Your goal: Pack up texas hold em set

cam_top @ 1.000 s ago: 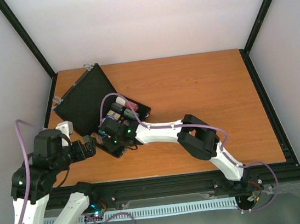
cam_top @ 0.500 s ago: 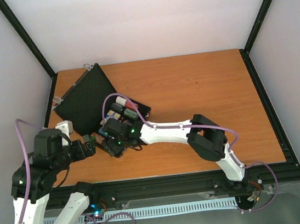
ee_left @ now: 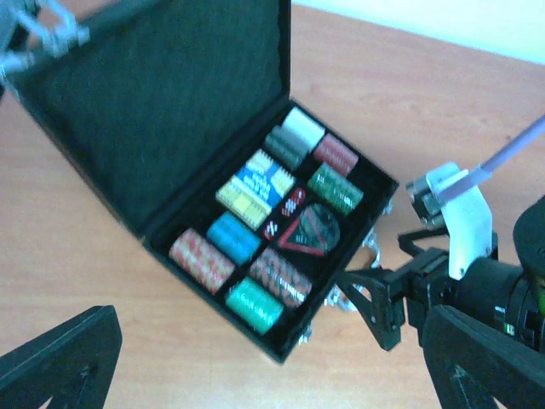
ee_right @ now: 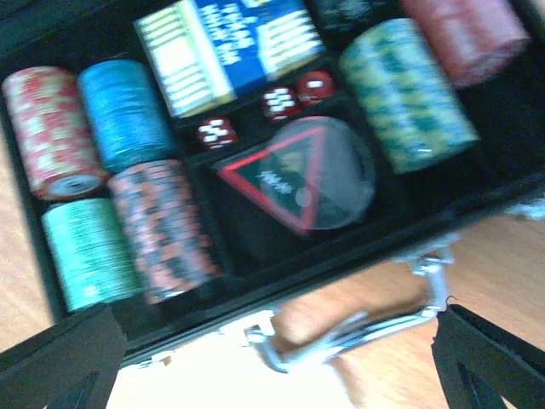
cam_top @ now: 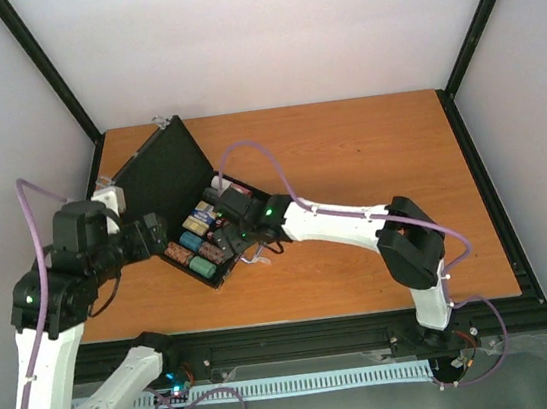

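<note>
I am holding my right gripper [ee_right: 277,375] wide open, with nothing between its fingers. It is hanging just over the front edge of the open black case [ee_right: 366,247], above the silver handle [ee_right: 358,328]. The case is lying at the left side of the table [cam_top: 370,172] with its lid standing up. The chip stacks [ee_right: 128,111], dice [ee_right: 281,102] and black triangle [ee_right: 272,175] are lying inside. My left gripper [ee_left: 272,375] is standing open and empty near the case.

Soft, even light across the desk [cam_top: 350,174]; shadows faint; wrist views motion-blurred, chip stacks [ee_right: 409,94] smeared.
</note>
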Controlling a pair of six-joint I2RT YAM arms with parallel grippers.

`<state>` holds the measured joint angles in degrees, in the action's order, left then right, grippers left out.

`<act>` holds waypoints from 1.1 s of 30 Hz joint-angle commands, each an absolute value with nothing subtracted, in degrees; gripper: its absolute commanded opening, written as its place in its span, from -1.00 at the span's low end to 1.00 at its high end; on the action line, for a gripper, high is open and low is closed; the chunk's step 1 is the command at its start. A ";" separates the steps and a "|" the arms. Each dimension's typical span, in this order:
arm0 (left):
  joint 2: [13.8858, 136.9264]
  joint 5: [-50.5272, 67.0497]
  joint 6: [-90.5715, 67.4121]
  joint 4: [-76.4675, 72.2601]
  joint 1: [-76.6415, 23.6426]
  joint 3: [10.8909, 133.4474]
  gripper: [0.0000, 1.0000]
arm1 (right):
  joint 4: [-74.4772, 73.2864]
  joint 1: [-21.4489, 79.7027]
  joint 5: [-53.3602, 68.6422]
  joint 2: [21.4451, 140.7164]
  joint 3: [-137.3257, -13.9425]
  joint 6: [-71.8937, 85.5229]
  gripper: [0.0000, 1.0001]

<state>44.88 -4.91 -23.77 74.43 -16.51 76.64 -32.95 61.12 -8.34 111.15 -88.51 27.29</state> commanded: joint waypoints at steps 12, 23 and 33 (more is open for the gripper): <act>75.54 -11.52 -16.00 59.51 -11.08 101.88 1.00 | -39.74 47.03 -4.13 101.32 -81.84 22.46 1.00; 92.98 -2.82 -14.27 56.39 -0.37 112.92 1.00 | -40.44 43.27 -4.30 96.10 -77.18 16.19 1.00; 98.15 12.86 -14.93 51.94 3.47 109.91 0.99 | -39.30 38.31 -2.78 90.85 -70.35 14.86 1.00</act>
